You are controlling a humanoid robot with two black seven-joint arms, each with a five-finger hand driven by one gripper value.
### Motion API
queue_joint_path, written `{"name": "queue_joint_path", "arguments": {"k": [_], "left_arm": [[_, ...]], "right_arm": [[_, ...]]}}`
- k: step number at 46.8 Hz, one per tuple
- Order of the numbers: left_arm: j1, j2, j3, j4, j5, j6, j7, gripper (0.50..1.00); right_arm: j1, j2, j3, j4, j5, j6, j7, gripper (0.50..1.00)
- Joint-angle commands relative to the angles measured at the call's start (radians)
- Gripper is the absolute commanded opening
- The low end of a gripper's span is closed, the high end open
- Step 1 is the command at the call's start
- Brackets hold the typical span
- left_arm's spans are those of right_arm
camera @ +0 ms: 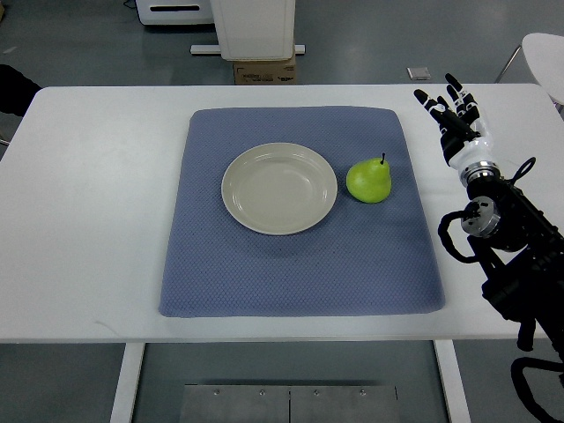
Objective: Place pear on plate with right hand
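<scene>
Green and upright, your pear (369, 181) sits on the blue mat (300, 264), just right of the cream plate (278, 188) and apart from its rim. From the top view, your right hand (451, 113) is over the white table (88, 220) past the mat's far right corner, well apart from the pear. Its black-tipped fingers (438, 107) are spread and point away from you, holding nothing and touching nothing. Its dark arm enters from the lower right edge.
</scene>
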Motion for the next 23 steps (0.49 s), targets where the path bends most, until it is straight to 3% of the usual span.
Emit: {"name": "queue_joint_path", "arguments": {"k": [1, 23], "left_arm": [[0.001, 0.000, 0.000, 0.000, 0.000, -0.002, 0.000, 1.000], [0.022, 0.000, 0.000, 0.002, -0.002, 0.001, 0.000, 1.000]], "right_arm": [[0.002, 0.000, 0.000, 0.000, 0.000, 0.000, 0.001, 1.000], [0.012, -0.017, -0.003, 0.000, -0.015, 0.000, 0.003, 1.000]]}}
